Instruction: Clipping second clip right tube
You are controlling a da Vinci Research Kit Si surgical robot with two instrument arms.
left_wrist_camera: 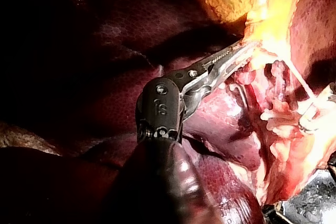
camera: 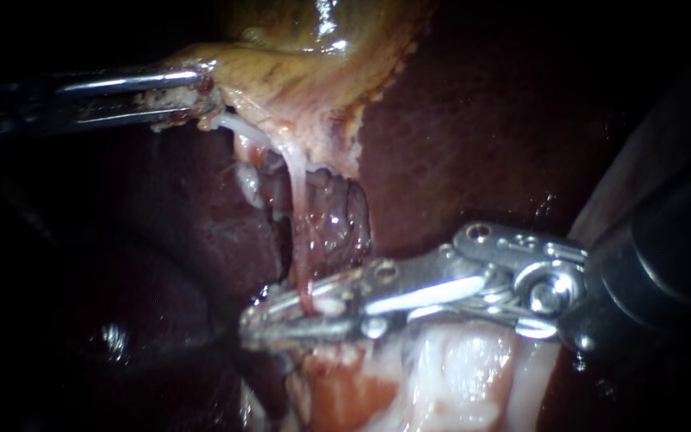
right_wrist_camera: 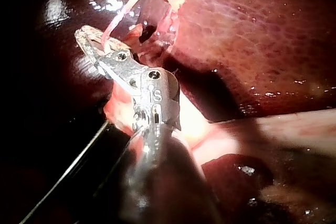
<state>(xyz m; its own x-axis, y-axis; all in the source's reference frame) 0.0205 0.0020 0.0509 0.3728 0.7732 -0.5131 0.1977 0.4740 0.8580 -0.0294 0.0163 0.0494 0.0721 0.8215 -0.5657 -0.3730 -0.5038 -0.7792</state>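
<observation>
The tube (camera: 297, 208) runs from gallbladder (camera: 297, 80) down into right instrument (camera: 269, 318)

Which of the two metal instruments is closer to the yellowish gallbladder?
Left. The left instrument grips the edge of the gallbladder; the right instrument sits lower down, with the thin tube between its open jaws.

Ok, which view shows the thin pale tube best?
The endoscope view: the tube runs unobstructed from the gallbladder down to the right instrument. The right wrist view shows only a short strand at that instrument's tip. The left wrist view shows a thin line beyond the left instrument.
</observation>
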